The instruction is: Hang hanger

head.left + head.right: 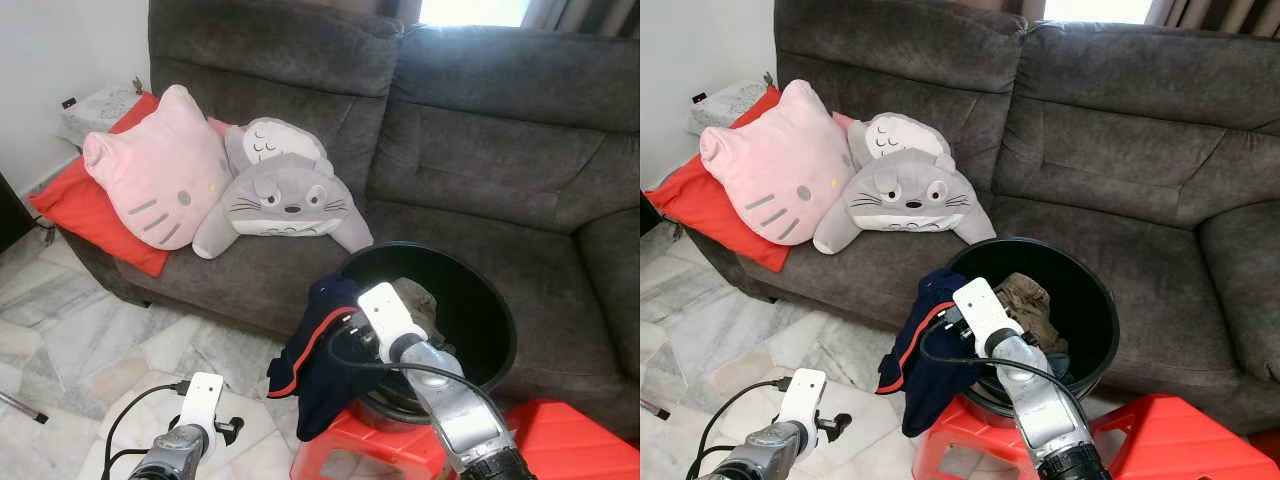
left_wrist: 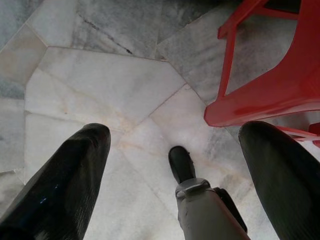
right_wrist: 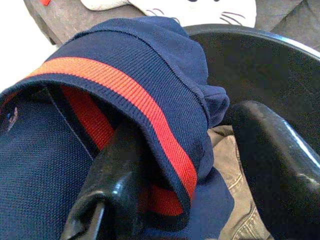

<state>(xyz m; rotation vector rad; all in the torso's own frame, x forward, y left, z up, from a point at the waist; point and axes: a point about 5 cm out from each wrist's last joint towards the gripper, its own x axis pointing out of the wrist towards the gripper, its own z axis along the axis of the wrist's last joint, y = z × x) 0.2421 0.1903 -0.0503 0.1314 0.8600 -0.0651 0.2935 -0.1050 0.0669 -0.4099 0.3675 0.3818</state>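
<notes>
A grey sofa (image 1: 480, 150) carries a pink cat cushion (image 1: 160, 180) and a grey plush (image 1: 285, 195). Before it, a black bucket (image 1: 490, 310) of clothes stands on a red stool (image 1: 360, 450). The right gripper (image 3: 185, 165), jaws spread, straddles the navy garment (image 3: 125, 75) draped over the bucket's rim, one finger under its red-striped collar. The left gripper (image 2: 175, 150) hangs low over the marble floor (image 2: 100, 85), jaws wide apart, holding nothing. Whether a hanger lies among the clothes cannot be told.

Sofa (image 1: 480, 130): grey matt plush cloth. Cushions: soft pink fleece (image 1: 160, 180), grey fuzzy plush (image 1: 285, 195), red smooth cloth (image 1: 80, 210). Bucket (image 1: 1095, 300): black glossy plastic. Navy garment (image 3: 125, 55): ribbed knit, orange-red band. Stool (image 2: 280, 85): red glossy plastic. Floor (image 2: 105, 85): polished veined marble. Right claw (image 3: 195, 165) fingers: shiny black plastic.
</notes>
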